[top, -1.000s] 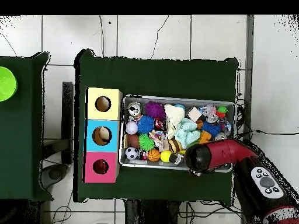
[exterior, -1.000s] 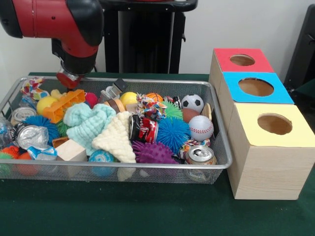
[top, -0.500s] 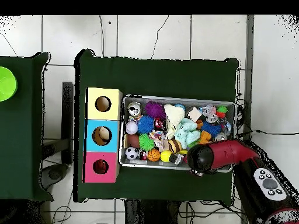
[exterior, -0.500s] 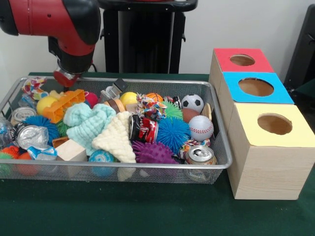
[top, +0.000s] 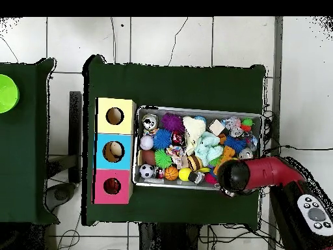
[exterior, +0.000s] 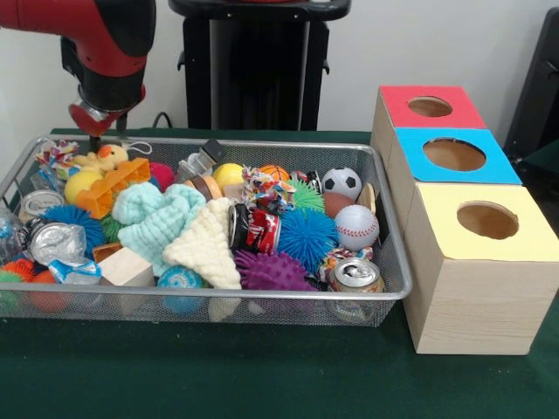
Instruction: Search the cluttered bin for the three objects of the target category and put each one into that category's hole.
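The silver wire mesh bin (exterior: 384, 292) is full of mixed toys; it also shows in the overhead view (top: 199, 109). A fluffy yellow plush with a white loop (exterior: 106, 157) lies at the bin's far left corner, by an orange plastic piece (exterior: 113, 185). My gripper (exterior: 93, 131) hangs from the red arm just above the far rim, right over that plush. A tan, dark-striped thing (top: 193, 162) among the toys is a toy burger. The red-topped box's hole (exterior: 430, 106) is the farthest hole on the right and shows in the overhead view too (top: 112, 186). In the overhead view the arm (top: 250, 174) hides the gripper.
The blue-topped box's hole (exterior: 454, 154) and the yellow-topped box's hole (exterior: 487, 220) lie nearer the camera. Mint cloth (exterior: 157, 214) and cream cloth (exterior: 205, 244) cover the bin's middle. Balls, spiky balls and cans lie around them. The black pedestal (exterior: 253, 65) stands behind.
The arm has moved left in the front view, towards the bin's far left corner, and risen a little. The yellow plush that it covered now shows.
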